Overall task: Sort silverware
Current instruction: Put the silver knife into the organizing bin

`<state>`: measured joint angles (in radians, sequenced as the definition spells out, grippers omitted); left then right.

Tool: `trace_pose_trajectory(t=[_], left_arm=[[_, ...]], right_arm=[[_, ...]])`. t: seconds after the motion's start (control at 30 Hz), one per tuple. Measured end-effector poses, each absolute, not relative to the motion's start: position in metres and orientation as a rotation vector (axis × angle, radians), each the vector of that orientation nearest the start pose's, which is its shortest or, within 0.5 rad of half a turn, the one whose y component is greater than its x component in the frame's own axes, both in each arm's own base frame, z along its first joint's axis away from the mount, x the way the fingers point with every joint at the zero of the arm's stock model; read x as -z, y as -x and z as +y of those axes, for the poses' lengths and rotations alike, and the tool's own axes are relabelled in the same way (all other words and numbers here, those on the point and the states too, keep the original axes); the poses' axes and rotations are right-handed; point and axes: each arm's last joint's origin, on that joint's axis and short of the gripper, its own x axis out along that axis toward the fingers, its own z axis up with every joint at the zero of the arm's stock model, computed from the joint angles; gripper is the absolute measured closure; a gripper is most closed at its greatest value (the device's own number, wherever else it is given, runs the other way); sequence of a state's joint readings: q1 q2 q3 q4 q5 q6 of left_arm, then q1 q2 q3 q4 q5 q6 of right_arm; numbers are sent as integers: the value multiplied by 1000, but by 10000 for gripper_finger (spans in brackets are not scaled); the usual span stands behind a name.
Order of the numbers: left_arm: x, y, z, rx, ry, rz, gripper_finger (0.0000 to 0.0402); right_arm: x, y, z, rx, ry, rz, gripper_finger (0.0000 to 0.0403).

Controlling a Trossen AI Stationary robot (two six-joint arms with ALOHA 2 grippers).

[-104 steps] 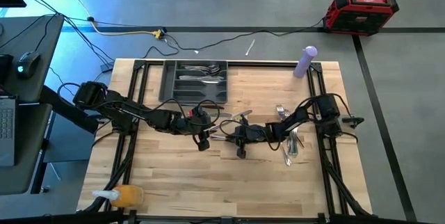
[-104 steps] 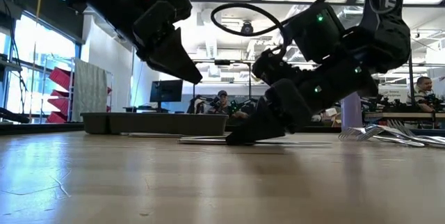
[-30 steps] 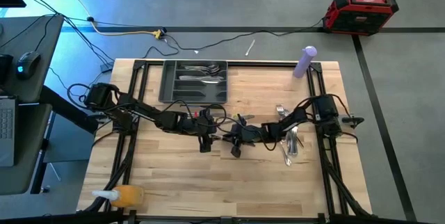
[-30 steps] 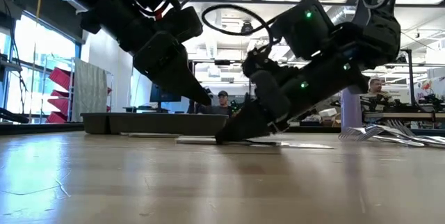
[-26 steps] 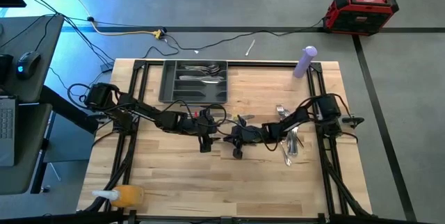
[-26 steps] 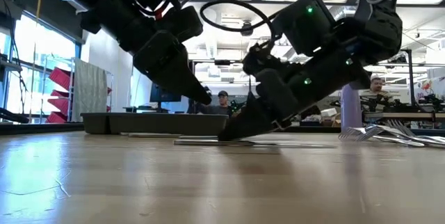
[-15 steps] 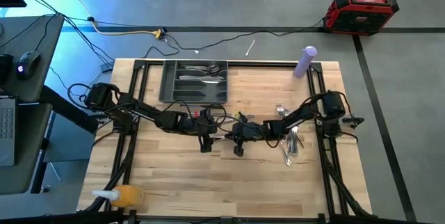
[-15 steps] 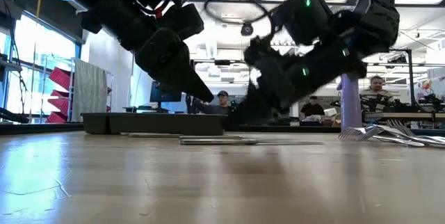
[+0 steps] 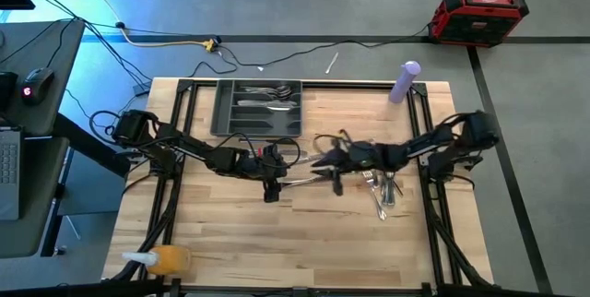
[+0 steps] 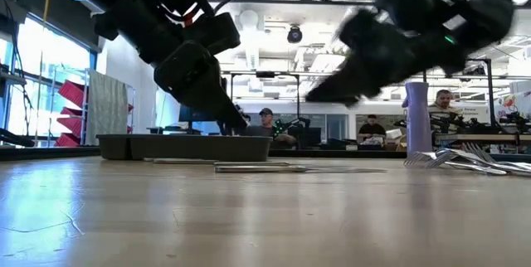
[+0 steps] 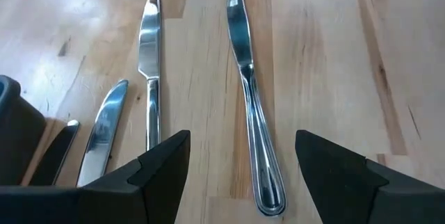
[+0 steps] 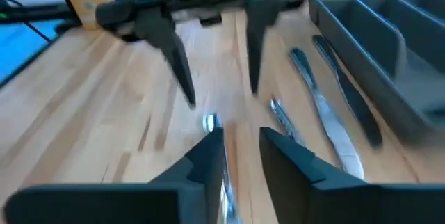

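While left tool (image 11: 236, 175) hangs open over knife (image 11: 250, 106) mid-desk (image 9: 230, 232), right tool (image 12: 240, 147) is opening, empty. Few pieces sit in tray (image 9: 221, 112); knives, forks (image 9: 383, 186) remain loose. Sorting barely begun, judging.

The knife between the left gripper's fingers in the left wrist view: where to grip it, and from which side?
Probably grip the knife at its slim handle, from straight above, the left gripper closing across its width. It lies flat on the table, handle between the open fingers, with bare wood on both sides.
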<state>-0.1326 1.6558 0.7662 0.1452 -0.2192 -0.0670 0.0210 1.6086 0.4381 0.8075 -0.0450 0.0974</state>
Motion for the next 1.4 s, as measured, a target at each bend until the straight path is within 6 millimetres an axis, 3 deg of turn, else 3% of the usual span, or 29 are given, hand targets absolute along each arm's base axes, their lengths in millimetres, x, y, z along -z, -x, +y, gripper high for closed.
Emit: trace_pose_trajectory(t=[0.1,0.2,0.47,0.63,0.93,1.23,1.4], left_arm=[[-150,-313,-35,-107,-66,719,161],[-151,-314,-35,-117,-74,700,161],[-152,-315,-34,-137,-87,685,161],[-152,-315,-34,-138,-89,687,161],[-152,-314,-34,-138,-90,690,161],[-151,-314,-34,-138,-91,696,161],[-151,-314,-34,-138,-91,696,161]], right_arm=[[-111,-245,4,-26,-148,346,304],[-104,-238,7,-29,-154,294,297],[-65,-256,19,-87,-127,419,281],[-54,-266,19,-74,-121,398,274],[-48,-285,19,-33,-64,379,274],[-62,-289,19,-59,-82,310,274],[-65,-293,9,-32,-60,311,274]])
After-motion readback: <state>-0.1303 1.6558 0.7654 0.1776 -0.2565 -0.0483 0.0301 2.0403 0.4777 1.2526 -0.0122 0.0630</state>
